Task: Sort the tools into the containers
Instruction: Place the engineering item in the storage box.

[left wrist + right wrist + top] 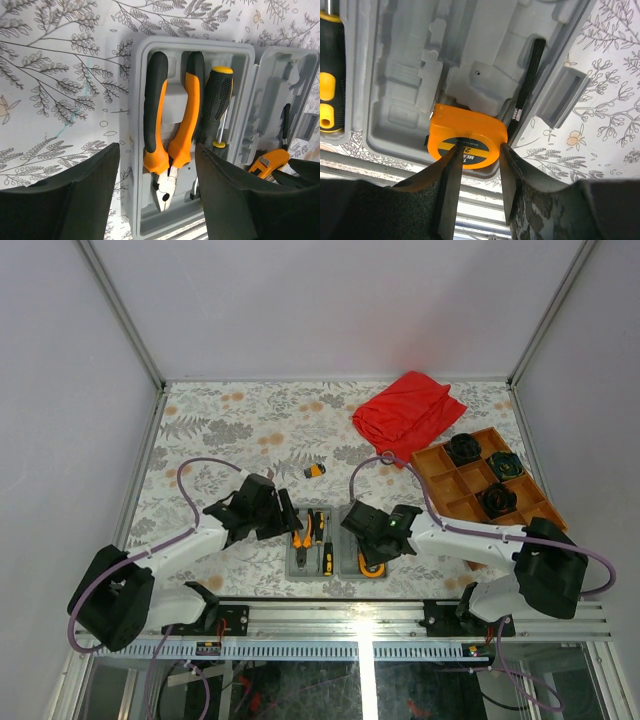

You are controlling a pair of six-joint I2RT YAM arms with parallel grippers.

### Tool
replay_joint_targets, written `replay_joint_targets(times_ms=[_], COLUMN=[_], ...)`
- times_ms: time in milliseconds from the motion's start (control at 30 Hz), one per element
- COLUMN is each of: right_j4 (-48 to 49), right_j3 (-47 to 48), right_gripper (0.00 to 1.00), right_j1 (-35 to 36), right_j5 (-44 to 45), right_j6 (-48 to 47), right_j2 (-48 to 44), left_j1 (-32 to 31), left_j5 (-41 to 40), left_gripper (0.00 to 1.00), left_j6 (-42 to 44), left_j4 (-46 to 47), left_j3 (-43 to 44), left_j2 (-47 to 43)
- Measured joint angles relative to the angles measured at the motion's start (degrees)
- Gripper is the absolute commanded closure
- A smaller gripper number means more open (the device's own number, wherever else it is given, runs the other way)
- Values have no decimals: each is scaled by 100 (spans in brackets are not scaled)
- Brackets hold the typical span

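Two grey trays lie side by side near the front edge, the left tray (296,562) and the right tray (349,562). Orange-handled pliers (167,125) and a black-and-yellow screwdriver (217,100) lie in the left tray (136,100). My left gripper (157,192) is open and empty, hovering over the pliers' handles. The orange tape measure (465,132) lies in the near corner of the right tray (405,60). My right gripper (479,150) is just over it, fingers slightly parted, one fingertip (451,170) across its label. A tiny orange-black piece (314,470) lies on the cloth behind the trays.
A red cloth (408,410) lies at the back right. An orange-brown divided tray (450,488) holding black round parts (463,448) stands at the right. A metal rail (400,615) runs along the front edge. White walls enclose the table.
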Motion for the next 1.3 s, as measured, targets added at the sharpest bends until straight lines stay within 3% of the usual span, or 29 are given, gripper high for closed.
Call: replay_joint_targets(times_ms=[467, 667, 967, 1300], right_j4=[-380, -299, -94, 282], right_j3=[195, 188, 232, 138], right_gripper=[55, 46, 57, 56], right_j1=[4, 7, 9, -20], right_j5=[-319, -284, -57, -63], right_j6=[4, 4, 2, 0], right_j2=[345, 83, -577, -313], left_j1=[-461, -479, -485, -516], left_j5=[-68, -151, -223, -238], left_gripper=[41, 42, 42, 42], left_j6=[0, 0, -2, -2], left_j4=[188, 219, 219, 219], left_j3=[-37, -85, -94, -94], left_j2=[372, 374, 374, 378])
